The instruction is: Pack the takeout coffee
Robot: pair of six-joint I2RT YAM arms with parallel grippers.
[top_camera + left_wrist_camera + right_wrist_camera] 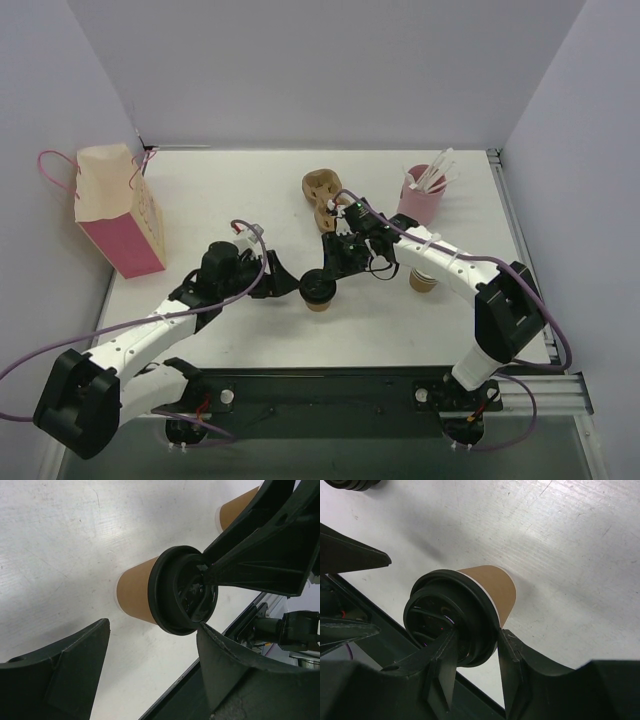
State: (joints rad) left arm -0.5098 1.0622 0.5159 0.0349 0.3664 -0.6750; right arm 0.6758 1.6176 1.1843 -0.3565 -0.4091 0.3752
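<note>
A kraft-brown coffee cup [319, 302] with a black lid [319, 288] stands at the table's middle; it also shows in the left wrist view [135, 590] and the right wrist view [497, 587]. My right gripper [335, 268] [477, 635] is shut on the lid's rim [487, 625], one finger on top of the lid and one outside it. My left gripper [290, 283] [152, 630] is open just left of the cup, apart from it. A second brown cup [424, 280] [240, 507] stands under the right forearm.
A pink and kraft paper bag [115, 215] with cord handles stands at the far left. A brown pulp tray [320, 190] lies behind the cups. A pink cup with white sticks [422, 198] stands at the back right. The table's near edge [200, 675] is close.
</note>
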